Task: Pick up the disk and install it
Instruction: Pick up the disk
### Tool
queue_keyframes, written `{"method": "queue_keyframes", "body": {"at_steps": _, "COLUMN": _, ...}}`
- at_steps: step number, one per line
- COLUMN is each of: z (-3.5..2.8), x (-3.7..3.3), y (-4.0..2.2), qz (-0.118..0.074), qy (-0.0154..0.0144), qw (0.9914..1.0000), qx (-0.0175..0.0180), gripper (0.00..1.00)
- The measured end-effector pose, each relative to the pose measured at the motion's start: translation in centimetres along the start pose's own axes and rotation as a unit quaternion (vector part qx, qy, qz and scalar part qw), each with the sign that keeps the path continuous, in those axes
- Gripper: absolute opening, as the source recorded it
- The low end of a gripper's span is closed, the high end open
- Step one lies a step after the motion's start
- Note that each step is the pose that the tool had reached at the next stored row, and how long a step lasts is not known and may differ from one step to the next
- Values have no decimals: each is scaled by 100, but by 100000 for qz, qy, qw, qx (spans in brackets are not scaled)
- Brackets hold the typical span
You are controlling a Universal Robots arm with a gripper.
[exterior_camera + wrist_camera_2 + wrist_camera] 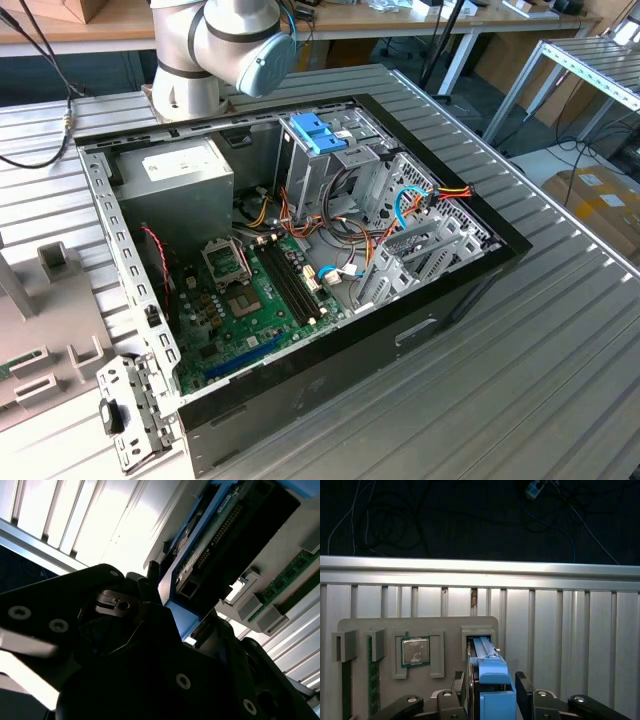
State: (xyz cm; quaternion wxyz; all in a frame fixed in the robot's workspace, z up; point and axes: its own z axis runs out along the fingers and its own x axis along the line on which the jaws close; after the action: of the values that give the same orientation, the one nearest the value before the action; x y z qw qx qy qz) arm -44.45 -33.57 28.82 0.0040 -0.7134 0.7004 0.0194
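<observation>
The ribbed aluminium surface (pixel 560 390) carries one open black computer case (pixel 440 310), its green board and bundled wires exposed; it lies just beside a flat grey plastic tray (pixel 70 350), on the exterior view's right of that tray. One grey arm (pixel 215 40) with smooth, rounded joints and a pale blue cap stands beyond the tray, at the case's back corner. The tray has moulded upright slots. The disk (pixel 235 530), a flat dark slab with a row of connector pins along one end, stands on edge in one slot of the tray, framed by a bright blue plastic carrier (pixel 492 672). The matte black gripper (pixel 490 680), studded with screw heads, straddles the disk over the tray; I cannot tell whether it clamps it or sits loose around it. Also in the tray are two green memory sticks (pixel 373 680) on edge and one square processor (pixel 415 651) with a dull metal lid, lying flat
</observation>
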Motion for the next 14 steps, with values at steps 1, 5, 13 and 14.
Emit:
{"method": "queue_keyframes", "body": {"at_steps": 1, "z": 0, "x": 0, "y": 0, "qz": -1, "qy": 0, "qw": 100000, "qx": -1, "gripper": 46}}
{"method": "queue_keyframes", "body": {"at_steps": 5, "z": 0, "x": 0, "y": 0, "qz": -2, "qy": -2, "qw": 100000, "qx": -2, "gripper": 37}}
{"method": "queue_keyframes", "body": {"at_steps": 13, "z": 0, "x": 0, "y": 0, "qz": -2, "qy": -8, "qw": 100000, "qx": 1, "gripper": 37}}
{"method": "queue_keyframes", "body": {"at_steps": 14, "z": 0, "x": 0, "y": 0, "qz": -1, "qy": -8, "qw": 100000, "qx": 1, "gripper": 37}}
